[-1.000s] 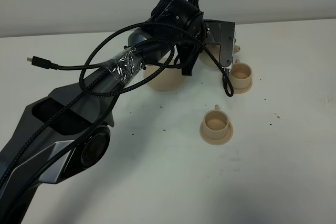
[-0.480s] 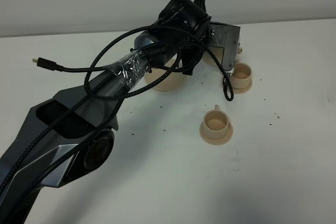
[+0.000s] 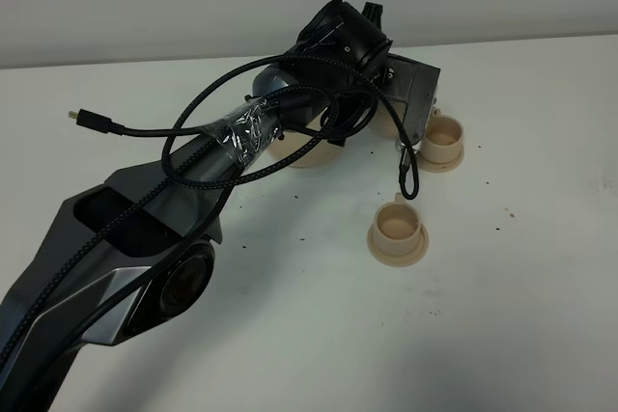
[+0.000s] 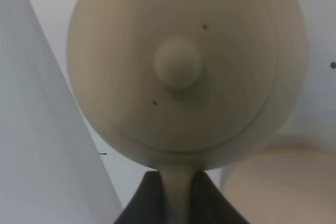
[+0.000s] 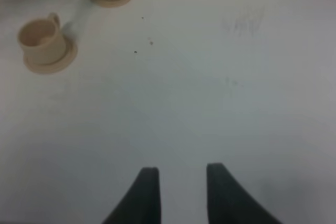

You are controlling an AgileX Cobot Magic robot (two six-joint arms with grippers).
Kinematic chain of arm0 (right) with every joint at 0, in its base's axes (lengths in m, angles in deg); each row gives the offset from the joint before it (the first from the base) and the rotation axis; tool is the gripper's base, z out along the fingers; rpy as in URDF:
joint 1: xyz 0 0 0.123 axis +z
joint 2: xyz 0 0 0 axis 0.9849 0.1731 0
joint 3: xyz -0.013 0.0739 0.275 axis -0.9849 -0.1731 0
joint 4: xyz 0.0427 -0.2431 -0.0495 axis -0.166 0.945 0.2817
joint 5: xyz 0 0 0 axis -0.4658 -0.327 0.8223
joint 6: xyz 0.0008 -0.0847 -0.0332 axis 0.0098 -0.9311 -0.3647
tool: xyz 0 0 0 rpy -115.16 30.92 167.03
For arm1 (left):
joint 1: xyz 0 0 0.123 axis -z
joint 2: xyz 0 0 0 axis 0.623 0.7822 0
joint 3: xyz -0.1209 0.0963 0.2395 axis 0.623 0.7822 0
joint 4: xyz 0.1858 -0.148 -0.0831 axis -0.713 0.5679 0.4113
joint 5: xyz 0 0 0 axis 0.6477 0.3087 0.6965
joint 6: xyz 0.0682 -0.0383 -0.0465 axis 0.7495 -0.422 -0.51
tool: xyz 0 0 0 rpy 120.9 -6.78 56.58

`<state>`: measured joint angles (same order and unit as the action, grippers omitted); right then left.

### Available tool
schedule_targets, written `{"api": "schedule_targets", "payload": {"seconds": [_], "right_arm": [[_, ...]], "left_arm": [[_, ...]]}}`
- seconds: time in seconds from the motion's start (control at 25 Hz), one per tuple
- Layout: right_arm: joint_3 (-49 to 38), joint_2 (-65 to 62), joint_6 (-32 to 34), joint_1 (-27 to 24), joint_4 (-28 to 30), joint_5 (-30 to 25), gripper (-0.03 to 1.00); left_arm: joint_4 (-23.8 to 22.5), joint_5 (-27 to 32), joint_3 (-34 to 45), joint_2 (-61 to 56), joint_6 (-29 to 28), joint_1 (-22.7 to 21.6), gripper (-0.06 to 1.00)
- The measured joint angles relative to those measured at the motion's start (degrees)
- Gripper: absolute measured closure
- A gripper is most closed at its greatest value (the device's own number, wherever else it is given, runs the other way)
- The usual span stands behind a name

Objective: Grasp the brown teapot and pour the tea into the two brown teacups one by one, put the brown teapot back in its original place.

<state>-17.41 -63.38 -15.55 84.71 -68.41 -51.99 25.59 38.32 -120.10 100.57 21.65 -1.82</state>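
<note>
Left wrist view shows my left gripper [image 4: 175, 179] clamped on the handle of the brown teapot [image 4: 181, 66], lid on. My right gripper [image 5: 178, 174] hangs with jaws apart over bare worktop [image 5: 236, 103], well apart from the two brown teacups [image 5: 42, 38].

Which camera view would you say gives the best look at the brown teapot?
The left wrist view: the brown teapot fills it, lid and knob plain, its handle pinched in the left gripper. The exterior high view shows only a tan sliver behind the arm; the right wrist view shows none of it clearly.
</note>
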Motion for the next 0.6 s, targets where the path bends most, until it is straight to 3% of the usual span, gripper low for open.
{"api": "schedule_targets", "payload": {"seconds": [0.6], "right_arm": [[0.0, 0.0, 0.0, 0.0, 1.2, 0.0, 0.73]], "left_arm": [[-2.9, -1.2, 0.0, 0.0, -0.2, 1.1, 0.82]]}}
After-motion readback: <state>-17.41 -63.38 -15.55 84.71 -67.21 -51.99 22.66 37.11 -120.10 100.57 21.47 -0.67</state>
